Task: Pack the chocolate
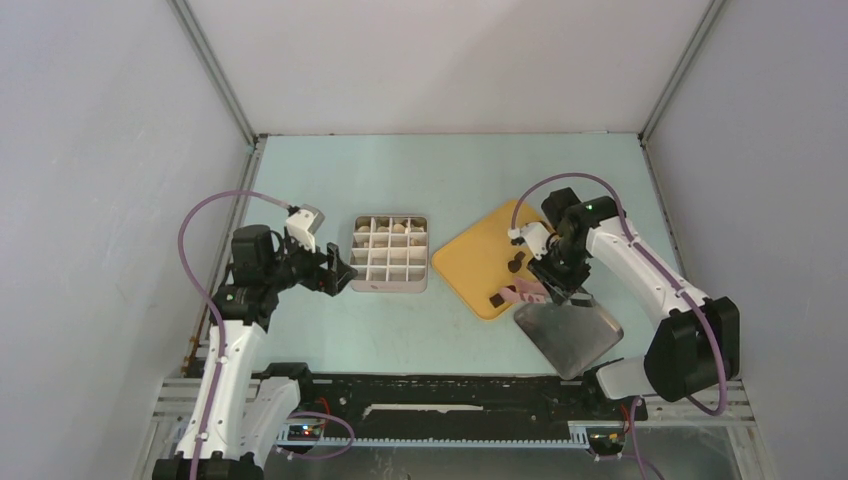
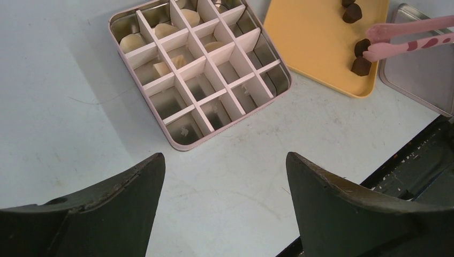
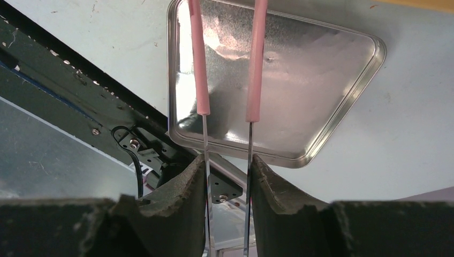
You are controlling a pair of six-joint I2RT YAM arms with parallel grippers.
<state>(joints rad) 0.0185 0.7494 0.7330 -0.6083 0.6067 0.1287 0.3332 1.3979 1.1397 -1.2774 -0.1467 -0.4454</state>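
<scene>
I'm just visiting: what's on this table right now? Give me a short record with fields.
Divided box: cream-white chocolates in some compartments
Yellow tray: dark chocolates lying loose
Metal lid: beside the tray, near edge
Left pincer: open, empty, near the box
Right pincer: gripping pink tongs, tips at a dark piece

A robotics lab cell: white panels [image 1: 440,60] in aluminium framing [image 1: 215,70] box in a pale counter [image 1: 400,170], with 2 cabled arms [image 1: 228,360] bolted to a black rail [image 1: 450,392].
</scene>
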